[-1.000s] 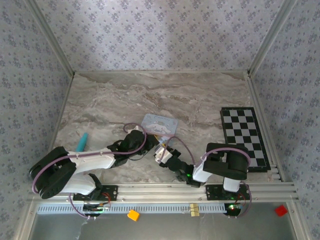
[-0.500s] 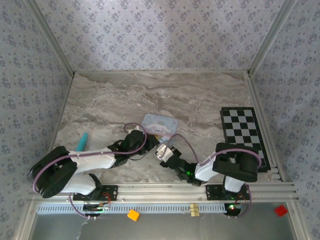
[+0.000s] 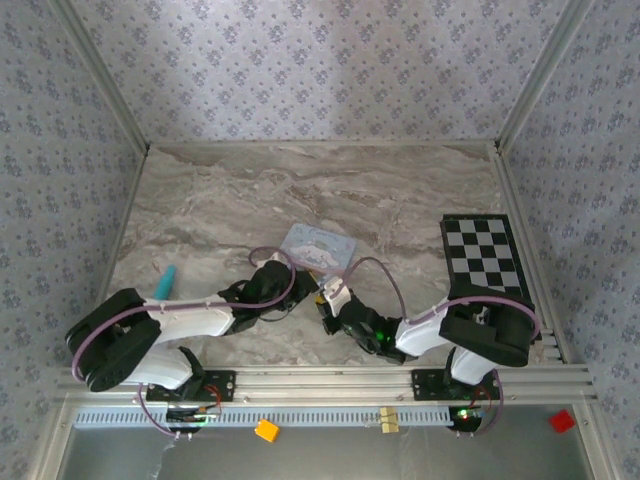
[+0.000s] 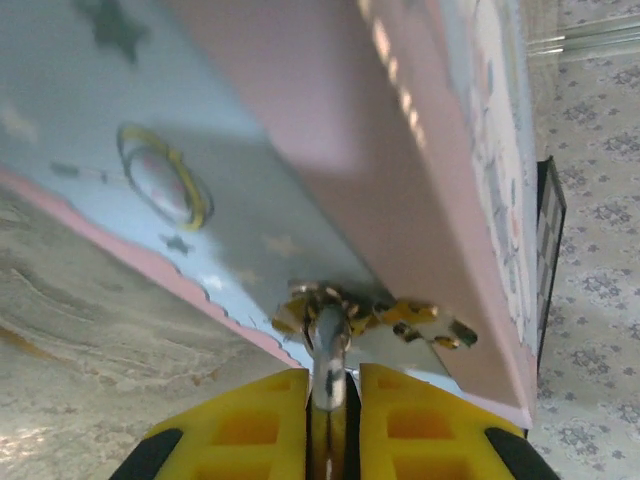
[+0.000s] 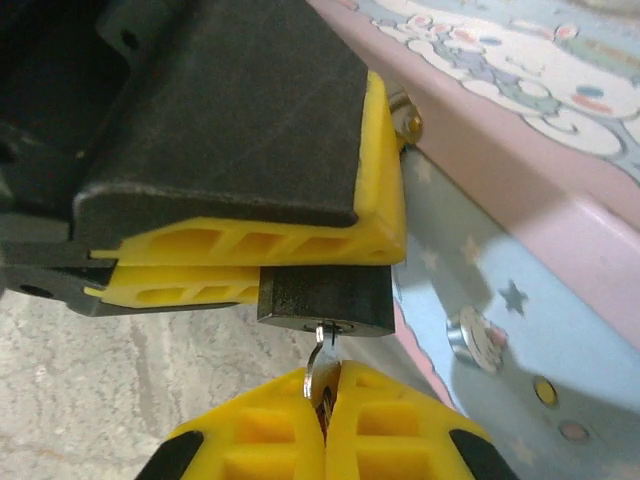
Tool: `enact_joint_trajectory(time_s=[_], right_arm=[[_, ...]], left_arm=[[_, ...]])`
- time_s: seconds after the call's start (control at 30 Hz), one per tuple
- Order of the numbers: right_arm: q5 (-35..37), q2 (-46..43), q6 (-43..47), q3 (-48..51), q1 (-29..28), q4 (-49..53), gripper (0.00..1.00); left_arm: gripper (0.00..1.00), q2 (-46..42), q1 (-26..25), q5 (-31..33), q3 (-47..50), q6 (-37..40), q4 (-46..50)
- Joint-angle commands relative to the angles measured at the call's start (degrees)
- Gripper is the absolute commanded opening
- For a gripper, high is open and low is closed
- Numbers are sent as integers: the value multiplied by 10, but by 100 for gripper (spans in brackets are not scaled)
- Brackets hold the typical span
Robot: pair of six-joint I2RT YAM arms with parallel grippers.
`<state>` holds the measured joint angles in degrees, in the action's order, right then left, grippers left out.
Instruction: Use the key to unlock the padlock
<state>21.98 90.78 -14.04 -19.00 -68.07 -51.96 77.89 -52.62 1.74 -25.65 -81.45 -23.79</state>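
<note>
Tabletop carries a teal stick at its far left. Next, the left gripper is clamped on the padlock, just beside the pink-edged side of the light-blue case. The right gripper is pinched tight on the key, whose tip meets the lock's keyhole. A chessboard lies far right.
</note>
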Motion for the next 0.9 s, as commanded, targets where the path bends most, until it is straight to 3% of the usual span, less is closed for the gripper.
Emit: enact_joint_trajectory(time_s=[0.0,0.07,0.23,0.57,0.73,0.87], right_arm=[[-72,0,-69,-5,11,-27,0],[-93,7,-77,-3,18,-36,0],[-61,12,-73,4,16,-36,0],[-5,-17,-83,8,16,39,0],[-9,-25,-97,12,17,51,0],[-13,-33,-115,21,21,50,0]], left_arm=[[0,13,-6,-7,-4,5,-37],[0,19,-6,-10,-3,6,-45],[5,20,-6,-9,-1,9,-51],[53,-23,15,3,2,54,7],[59,-69,53,-1,28,79,38],[62,-135,84,7,20,134,131]])
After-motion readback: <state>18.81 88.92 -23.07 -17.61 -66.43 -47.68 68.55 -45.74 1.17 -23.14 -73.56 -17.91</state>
